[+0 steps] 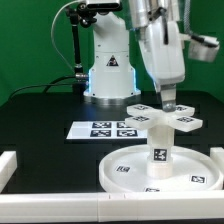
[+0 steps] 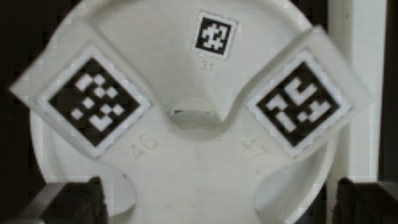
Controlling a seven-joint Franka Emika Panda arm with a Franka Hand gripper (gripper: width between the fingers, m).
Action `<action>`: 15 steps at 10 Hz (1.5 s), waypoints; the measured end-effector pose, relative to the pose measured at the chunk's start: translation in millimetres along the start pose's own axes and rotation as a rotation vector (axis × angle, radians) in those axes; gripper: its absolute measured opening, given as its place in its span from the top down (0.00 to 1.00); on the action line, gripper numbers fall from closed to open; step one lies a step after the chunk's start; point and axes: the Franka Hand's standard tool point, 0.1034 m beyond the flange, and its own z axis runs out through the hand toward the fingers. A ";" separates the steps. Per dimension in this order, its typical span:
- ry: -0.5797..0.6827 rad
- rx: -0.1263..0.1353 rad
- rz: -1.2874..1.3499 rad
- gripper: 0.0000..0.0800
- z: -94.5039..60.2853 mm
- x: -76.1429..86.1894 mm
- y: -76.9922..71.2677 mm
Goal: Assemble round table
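The large rimmed disc (image 1: 120, 172) lies on the black table at the front, toward the exterior view's right. The short cylinder leg (image 1: 159, 148) stands upright in its centre socket. The cross-shaped foot (image 1: 163, 118) sits on top of the leg, and its tagged arms fill the wrist view (image 2: 187, 130). My gripper (image 1: 170, 101) comes down from above onto the foot. In the wrist view the gripper (image 2: 217, 205) has its dark fingers (image 2: 75, 202) on either side of the foot's narrow middle, with a small gap on each side. The jaws look open.
The marker board (image 1: 100, 129) lies flat behind the disc, in front of the robot base (image 1: 108, 72). A white raised border (image 1: 8, 165) runs along the table's front and both sides. Cables hang behind the base at the exterior view's left.
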 end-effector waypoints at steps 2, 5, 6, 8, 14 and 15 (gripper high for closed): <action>0.001 -0.003 -0.018 0.19 3.4 0.0 1.2; 0.007 -0.027 -0.361 0.19 6.4 1.8 -0.5; 0.000 -0.030 -0.535 0.19 5.6 3.0 -6.1; -0.014 -0.041 -0.751 0.19 2.9 3.2 -10.4; -0.018 -0.047 -1.264 0.19 4.6 6.1 -9.5; -0.013 -0.057 -1.476 0.19 4.6 8.4 -9.4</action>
